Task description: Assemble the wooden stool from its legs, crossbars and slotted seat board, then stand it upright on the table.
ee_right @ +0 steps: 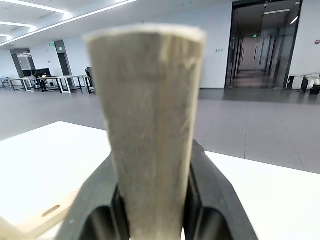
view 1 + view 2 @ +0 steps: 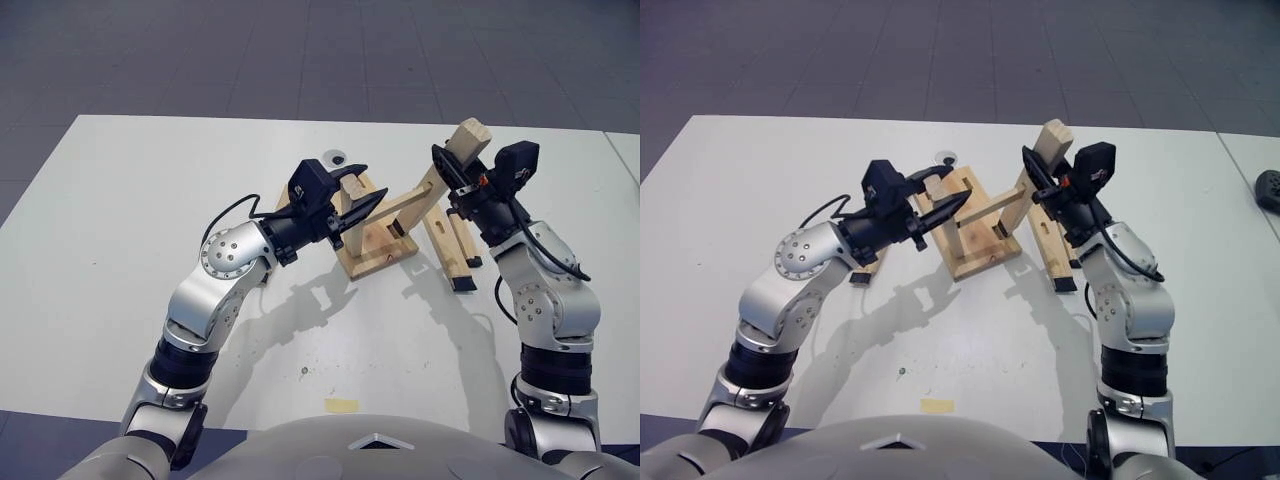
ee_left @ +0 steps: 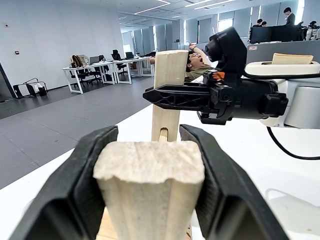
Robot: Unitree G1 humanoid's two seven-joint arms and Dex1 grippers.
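Basically mid-assembly: left gripper (image 2: 372, 185) clenched the upright leg (image 3: 150, 195), right gripper (image 2: 452, 160) clenched the tilted leg (image 2: 472, 135); next probably needed squaring into the seat board (image 2: 372, 258).

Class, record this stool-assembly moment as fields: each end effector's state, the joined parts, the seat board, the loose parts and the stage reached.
left end effector: shut on one wooden leg, over the seat board
right end effector: shut on a second leg, held tilted
crossbar: spans between the two held legs
seat board: lying flat on the table
loose legs: lying on the table, on both sides of the board
stage: stool not yet assembled or stood upright
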